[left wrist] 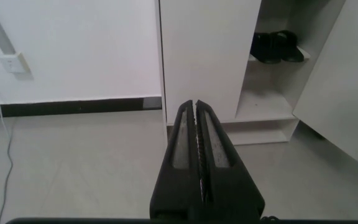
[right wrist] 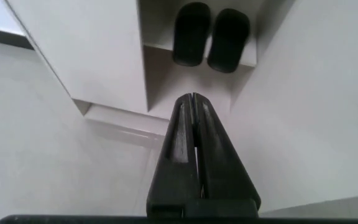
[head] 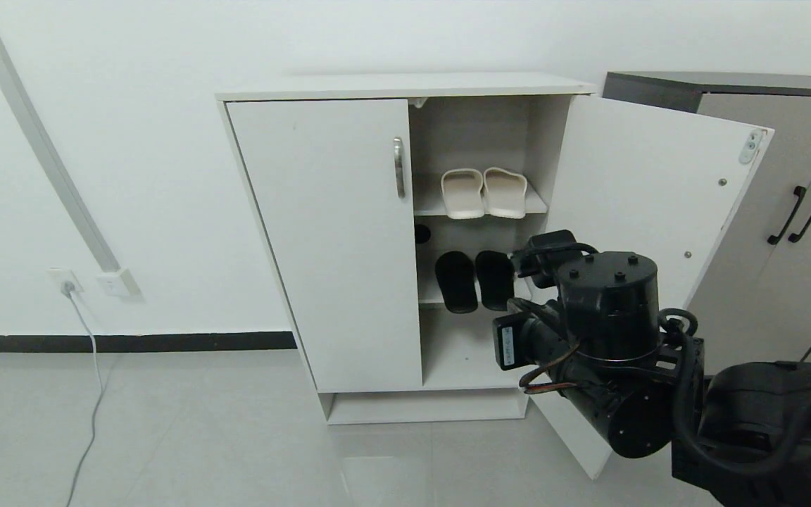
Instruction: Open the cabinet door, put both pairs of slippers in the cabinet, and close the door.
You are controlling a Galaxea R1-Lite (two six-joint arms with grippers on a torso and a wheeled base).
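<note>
Slippers: the white pair (head: 484,192) above and the black pair (head: 474,280) below are both stored inside the cabinet (head: 321,239).
Door: the door (head: 645,211) is open and judged ready for closing.
Claws: the right claw (right wrist: 194,118), beside the door, and the left claw (left wrist: 196,124) are closed tight and nothing is held.

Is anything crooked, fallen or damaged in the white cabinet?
Nothing stands out. The pair of cream rubber slippers lies flat, side by side, on the upper shelf, the pair of black slippers likewise on the shelf below. The right door of the white wooden cabinet stands open.
</note>
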